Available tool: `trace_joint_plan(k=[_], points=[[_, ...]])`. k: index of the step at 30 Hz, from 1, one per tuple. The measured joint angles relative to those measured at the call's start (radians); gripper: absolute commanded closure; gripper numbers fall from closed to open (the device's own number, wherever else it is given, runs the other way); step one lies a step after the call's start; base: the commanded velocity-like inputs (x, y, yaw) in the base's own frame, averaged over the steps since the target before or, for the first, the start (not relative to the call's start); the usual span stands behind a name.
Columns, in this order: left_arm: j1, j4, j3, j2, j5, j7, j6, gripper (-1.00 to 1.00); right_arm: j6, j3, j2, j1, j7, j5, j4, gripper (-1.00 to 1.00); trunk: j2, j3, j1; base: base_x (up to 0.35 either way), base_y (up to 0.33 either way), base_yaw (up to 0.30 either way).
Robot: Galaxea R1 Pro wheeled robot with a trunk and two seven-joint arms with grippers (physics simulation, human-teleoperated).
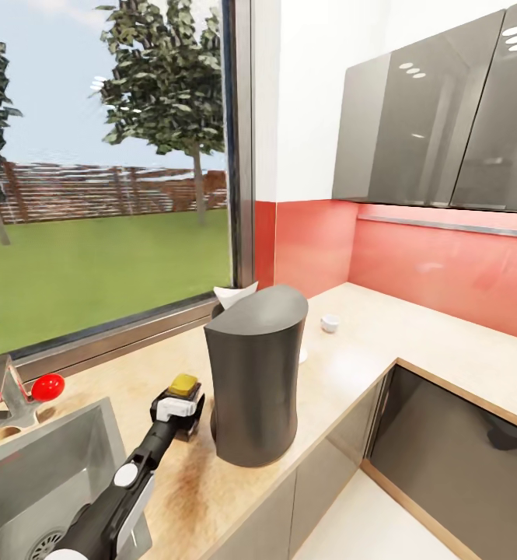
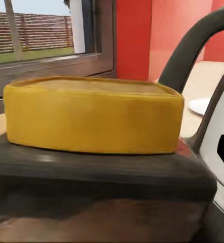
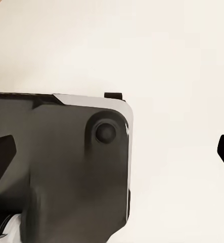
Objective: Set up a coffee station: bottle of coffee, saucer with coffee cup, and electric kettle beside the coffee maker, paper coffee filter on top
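The left hand (image 1: pixel 179 404) grips the bottle of coffee (image 1: pixel 183 384) on the counter (image 1: pixel 351 365), just beside the coffee maker (image 1: pixel 254 373) and near the sink (image 1: pixel 25 467). The right hand's state cannot be told.

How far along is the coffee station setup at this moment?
Done: the coffee maker stands on the kitchen countertop, with the paper coffee filter showing just behind its top edge; whether it rests on top is unclear. In hand: the left tool holds the bottle of coffee beside the maker. The coffee cup sits apart on the bare counter. Left: saucer, cup, kettle.
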Motion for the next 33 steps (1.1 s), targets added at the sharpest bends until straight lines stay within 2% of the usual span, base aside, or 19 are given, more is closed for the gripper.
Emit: trace_joint_plan(k=[26,33], points=[[0.000,0.013,0.000,0.000,0.000,0.002,-0.013,-1.00,0.000,0.000,0.000,0.000,0.000,0.000,0.001,-1.00,0.000,0.000,0.000,0.000,0.000,0.000],[0.000,0.014,0.002,0.000,0.000,0.005,-0.012,-1.00,0.000,0.000,0.000,0.000,0.000,0.000,0.000,-1.00,0.000,0.000,0.001,-0.171,0.000,0.000]])
